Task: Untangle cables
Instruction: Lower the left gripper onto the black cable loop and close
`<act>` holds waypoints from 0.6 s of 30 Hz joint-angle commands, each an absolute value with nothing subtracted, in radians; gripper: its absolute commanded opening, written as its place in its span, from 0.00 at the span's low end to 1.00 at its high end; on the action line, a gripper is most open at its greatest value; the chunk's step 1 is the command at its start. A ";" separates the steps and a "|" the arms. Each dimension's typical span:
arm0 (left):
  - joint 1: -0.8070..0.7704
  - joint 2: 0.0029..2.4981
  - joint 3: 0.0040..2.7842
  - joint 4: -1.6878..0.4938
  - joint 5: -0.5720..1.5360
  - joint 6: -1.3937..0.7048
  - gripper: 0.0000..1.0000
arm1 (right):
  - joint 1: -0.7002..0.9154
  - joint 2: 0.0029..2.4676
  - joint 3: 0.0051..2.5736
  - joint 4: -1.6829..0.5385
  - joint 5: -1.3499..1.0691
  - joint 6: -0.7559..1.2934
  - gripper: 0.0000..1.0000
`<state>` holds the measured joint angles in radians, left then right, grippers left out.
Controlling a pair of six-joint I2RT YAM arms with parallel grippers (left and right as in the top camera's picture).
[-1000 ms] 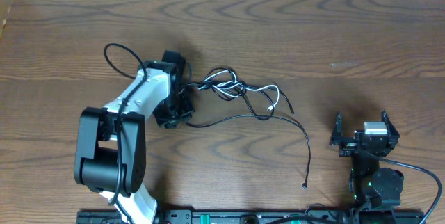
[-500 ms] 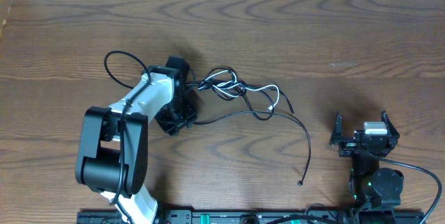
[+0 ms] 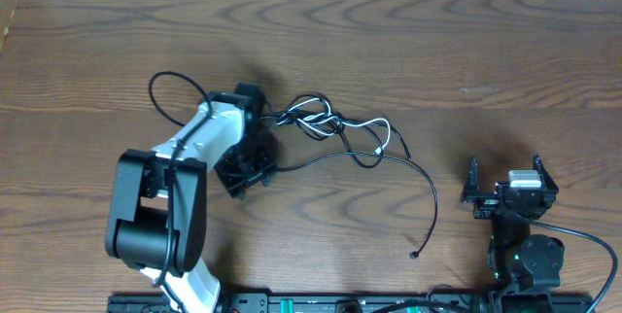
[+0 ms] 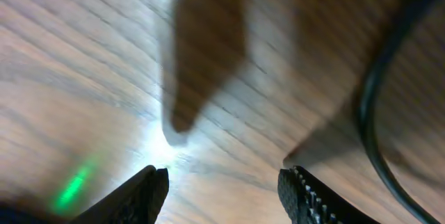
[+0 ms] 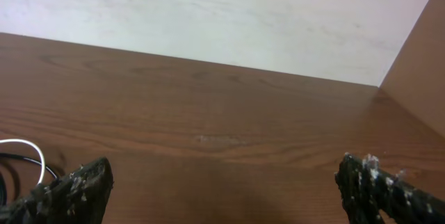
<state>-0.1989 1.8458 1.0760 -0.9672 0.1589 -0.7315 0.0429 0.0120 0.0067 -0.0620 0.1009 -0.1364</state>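
From above, the cables (image 3: 330, 123) lie tangled on the table (image 3: 408, 41) just beside the left gripper (image 3: 253, 164), well apart from the right gripper (image 3: 505, 172); the left wrist view shows parted fingers (image 4: 149, 190) holding nothing beside a black cable (image 4: 367, 113), and the right wrist view shows jaws spread wide, likewise released.

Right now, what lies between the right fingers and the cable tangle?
Overhead view: one thin black cable's loose tail, then bare brown wooden table.

Matt wood-grain table (image 3: 389, 41); thin cables (image 3: 321, 119) look smooth, plastic-sheathed (black ones slightly glossy)
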 commanded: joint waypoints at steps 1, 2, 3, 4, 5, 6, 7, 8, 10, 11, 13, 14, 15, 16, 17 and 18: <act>-0.142 1.849 1.108 -0.952 0.276 -0.707 0.58 | 0.036 0.007 0.005 -0.065 0.098 -0.143 0.99; -0.132 1.849 1.108 -0.935 0.319 -0.707 0.58 | 0.036 0.007 0.005 -0.064 0.098 -0.143 0.99; -0.119 1.849 1.108 -0.894 0.397 -0.707 0.57 | 0.036 0.007 0.005 -0.065 0.098 -0.144 0.99; -0.118 1.849 1.108 -0.875 0.421 -0.708 0.57 | 0.036 0.007 0.005 -0.065 0.098 -0.143 0.99; -0.118 1.849 1.108 -0.856 0.436 -0.713 0.57 | 0.036 0.007 0.005 -0.065 0.098 -0.144 0.99; -0.119 1.849 1.108 -0.842 0.438 -0.731 0.57 | 0.036 0.007 0.005 -0.065 0.098 -0.143 0.99; -0.122 1.849 1.108 -0.834 0.437 -0.749 0.57 | 0.036 0.007 0.005 -0.065 0.098 -0.143 0.99; -0.126 1.849 1.108 -0.827 0.437 -0.766 0.57 | 0.036 0.007 0.005 -0.065 0.098 -0.143 0.99; -0.137 1.850 1.107 -0.819 0.433 -0.812 0.57 | 0.036 0.007 0.005 -0.065 0.098 -0.144 0.99; -0.141 1.850 1.107 -0.820 0.429 -0.827 0.57 | 0.036 0.007 0.005 -0.064 0.098 -0.144 0.99; -0.152 1.850 1.107 -0.820 0.418 -0.853 0.57 | 0.036 0.007 0.005 -0.065 0.098 -0.144 0.99; -0.162 1.850 1.106 -0.820 0.405 -0.856 0.57 | 0.036 0.007 0.005 -0.065 0.098 -0.144 0.99; -0.171 1.850 1.104 -0.821 0.393 -0.856 0.57 | 0.036 0.007 0.005 -0.065 0.098 -0.143 0.99; -0.179 1.850 1.102 -0.821 0.384 -0.856 0.57 | 0.036 0.007 0.005 -0.065 0.098 -0.143 0.99; -0.191 1.850 1.100 -0.821 0.368 -0.859 0.56 | 0.036 0.007 0.005 -0.064 0.098 -0.144 0.99; -0.203 1.850 1.099 -0.822 0.347 -0.874 0.56 | 0.036 0.007 0.005 -0.064 0.098 -0.143 0.99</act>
